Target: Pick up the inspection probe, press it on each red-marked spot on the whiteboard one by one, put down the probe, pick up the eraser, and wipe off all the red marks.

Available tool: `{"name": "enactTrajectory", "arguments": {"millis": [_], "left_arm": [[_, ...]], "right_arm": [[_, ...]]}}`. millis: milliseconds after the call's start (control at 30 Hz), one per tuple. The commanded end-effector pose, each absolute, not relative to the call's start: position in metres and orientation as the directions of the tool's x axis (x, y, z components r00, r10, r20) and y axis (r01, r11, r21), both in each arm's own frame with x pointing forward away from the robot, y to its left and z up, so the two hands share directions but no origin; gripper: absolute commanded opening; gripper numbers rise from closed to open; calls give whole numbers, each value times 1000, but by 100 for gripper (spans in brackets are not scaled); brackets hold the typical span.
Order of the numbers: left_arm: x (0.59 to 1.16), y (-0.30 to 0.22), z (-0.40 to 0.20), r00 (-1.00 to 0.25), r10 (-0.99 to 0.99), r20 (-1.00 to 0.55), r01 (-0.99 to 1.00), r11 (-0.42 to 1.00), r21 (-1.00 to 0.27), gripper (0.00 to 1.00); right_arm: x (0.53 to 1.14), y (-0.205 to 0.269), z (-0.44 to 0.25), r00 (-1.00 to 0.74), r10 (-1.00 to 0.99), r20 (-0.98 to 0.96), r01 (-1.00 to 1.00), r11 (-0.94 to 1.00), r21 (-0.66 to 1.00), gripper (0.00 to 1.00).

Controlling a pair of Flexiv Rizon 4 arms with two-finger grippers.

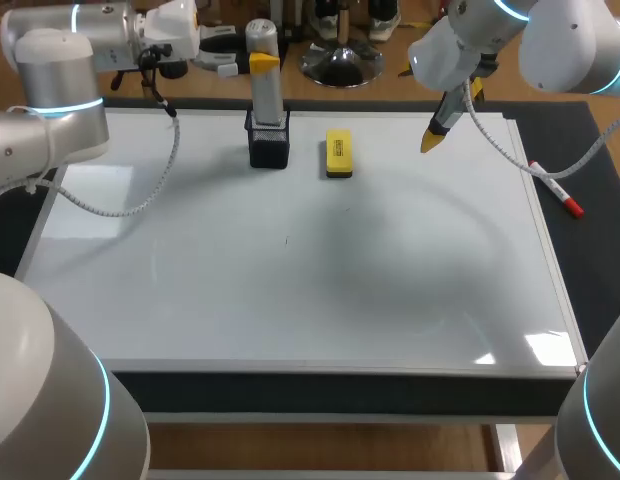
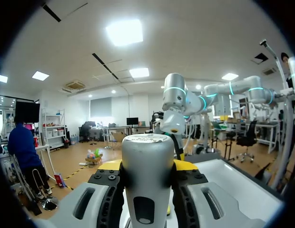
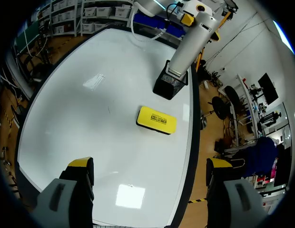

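Note:
The grey cylindrical probe [image 1: 267, 95] stands upright in a black mesh holder [image 1: 269, 143] at the back of the whiteboard [image 1: 290, 290]. My left gripper [image 1: 263, 63] is shut on the probe's upper part. In the left wrist view the probe [image 2: 147, 175] fills the space between the fingers, with my left gripper [image 2: 147, 166] clamped on it. The yellow eraser [image 1: 338, 153] lies flat just right of the holder. My right gripper [image 1: 437, 132] hangs open above the board's back right. In its own view my right gripper [image 3: 150, 164] is empty, with the eraser [image 3: 157, 120] ahead of it. I see no red marks on the board.
A red marker [image 1: 558, 192] lies on the dark mat right of the board's frame. A tiny dark speck [image 1: 286, 240] shows near the board's middle. The left arm's cable [image 1: 140, 205] droops over the board's back left.

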State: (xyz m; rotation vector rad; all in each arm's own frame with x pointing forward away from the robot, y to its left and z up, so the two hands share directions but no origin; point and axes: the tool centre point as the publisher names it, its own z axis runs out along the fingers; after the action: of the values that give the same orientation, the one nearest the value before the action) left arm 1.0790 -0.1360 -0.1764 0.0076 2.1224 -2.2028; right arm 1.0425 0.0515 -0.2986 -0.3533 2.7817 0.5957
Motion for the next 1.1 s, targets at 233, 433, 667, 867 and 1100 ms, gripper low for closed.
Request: {"name": "enactTrajectory", "arguments": {"millis": [233, 433, 667, 867, 1100], "left_arm": [[1084, -136, -182, -997, -53, -61, 64, -41, -997, 0], [1086, -136, -186, -997, -51, -65, 67, -42, -997, 0], [1089, -135, -193, -997, -50, -61, 63, -39, -997, 0], [1092, -136, -199, -997, -47, -53, 55, -36, -998, 0], [1094, -136, -210, -998, -47, -38, 39, -34, -999, 0]], "right_arm": [[1043, 51, -298, -933, -181, -311, -292, 886, 359, 100], [1043, 51, -298, -933, -181, -311, -292, 886, 359, 100], [1043, 51, -298, -933, -181, -311, -292, 886, 359, 100], [1043, 51, -298, -933, -181, -311, -292, 886, 359, 100], [1043, 51, -298, -933, -181, -311, -292, 886, 359, 100]]}}
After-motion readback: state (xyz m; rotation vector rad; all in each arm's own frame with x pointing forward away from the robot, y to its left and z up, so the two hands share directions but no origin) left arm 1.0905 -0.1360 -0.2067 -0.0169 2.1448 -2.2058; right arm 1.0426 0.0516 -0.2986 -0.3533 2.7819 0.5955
